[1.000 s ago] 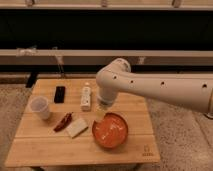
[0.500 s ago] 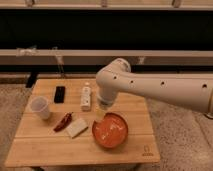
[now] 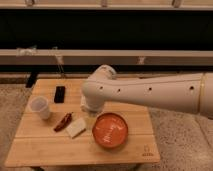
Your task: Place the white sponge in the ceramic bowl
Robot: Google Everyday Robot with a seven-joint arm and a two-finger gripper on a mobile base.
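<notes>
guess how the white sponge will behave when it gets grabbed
The white sponge looks small and flat, so it is probably light and unlikely to roll. Lying flush on the table, it may slide rather than lift. The pincer hangs up to the right of it.

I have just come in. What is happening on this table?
A robot arm reaches over the wooden table from the right. Its claw hangs open above the table, up to the right of the white sponge, and holds nothing. The sponge lies flat on the table, left of the ceramic bowl, so it is not yet placed.
</notes>
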